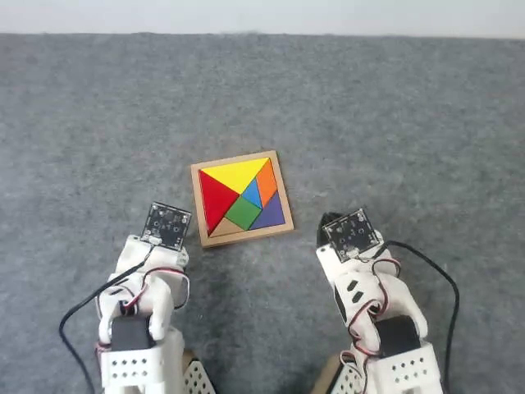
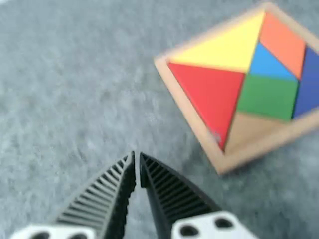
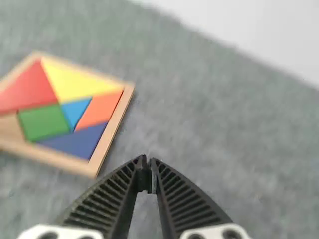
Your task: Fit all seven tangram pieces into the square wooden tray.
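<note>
— At mid-table (image 1: pixel 410 123) lies the tray (image 1: pixel 235 159), flat on the grey surface and turned slightly askew.
— What sits in it?
— Taking the tray as a clock face: yellow piece (image 1: pixel 238 174) at 12 o'clock, red piece (image 1: pixel 215 201) at 9, orange piece (image 1: pixel 267 182) at 2, indigo piece (image 1: pixel 271 215) at 4, green piece (image 1: pixel 243 213) at 6, blue piece (image 1: pixel 252 194) at the middle. They lie edge to edge inside the rim.
— And at 7 o'clock?
— A tan patch (image 1: pixel 221 227); plain wooden piece or bare tray floor, one cannot tell.
— Where are the arms?
— The left arm (image 1: pixel 143 295) stands at 7 o'clock from the tray, the right arm (image 1: pixel 369 295) at 4 o'clock, both near it and neither touching. The left tool (image 2: pixel 137 157) hangs over the table beside the red corner, fingers pressed together but for a thin slit, gripping nothing. The right tool (image 3: pixel 148 160) hangs near the indigo corner, tips touching, likewise empty.
</note>
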{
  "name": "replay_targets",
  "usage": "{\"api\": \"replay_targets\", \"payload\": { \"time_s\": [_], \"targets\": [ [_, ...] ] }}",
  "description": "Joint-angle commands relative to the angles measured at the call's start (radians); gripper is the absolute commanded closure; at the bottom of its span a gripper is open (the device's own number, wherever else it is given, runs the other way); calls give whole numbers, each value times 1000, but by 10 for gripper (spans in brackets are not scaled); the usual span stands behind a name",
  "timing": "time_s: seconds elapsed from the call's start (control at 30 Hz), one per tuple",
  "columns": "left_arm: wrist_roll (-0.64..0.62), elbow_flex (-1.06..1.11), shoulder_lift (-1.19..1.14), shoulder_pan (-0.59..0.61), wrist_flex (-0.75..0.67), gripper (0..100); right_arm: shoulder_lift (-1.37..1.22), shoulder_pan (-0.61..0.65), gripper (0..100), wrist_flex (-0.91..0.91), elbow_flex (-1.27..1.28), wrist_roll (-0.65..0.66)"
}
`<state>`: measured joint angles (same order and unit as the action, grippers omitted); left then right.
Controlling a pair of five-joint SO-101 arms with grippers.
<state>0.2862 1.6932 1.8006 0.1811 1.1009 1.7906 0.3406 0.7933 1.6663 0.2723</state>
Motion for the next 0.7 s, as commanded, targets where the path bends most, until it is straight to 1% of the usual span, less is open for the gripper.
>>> {"api": "replay_targets", "payload": {
  "time_s": [0.0, 0.1, 0.23, 0.33, 0.47, 0.67],
  "targets": [
    [5, -10, 21, 0, 84, 985, 7, 68, 991, 71, 18, -5],
    [5, -10, 21, -6, 94, 985, 4, 122, 990, 130, 18, -5],
    [5, -10, 21, -2, 172, 985, 10, 122, 990, 209, 17, -5],
    [5, -10, 21, -2, 169, 985, 10, 79, 989, 265, 17, -5],
    [5, -10, 21, -2, 170, 985, 10, 1, 988, 220, 17, -8],
    [5, -10, 21, -2, 170, 985, 1, -117, 991, 229, 17, -5]
  ]
}}
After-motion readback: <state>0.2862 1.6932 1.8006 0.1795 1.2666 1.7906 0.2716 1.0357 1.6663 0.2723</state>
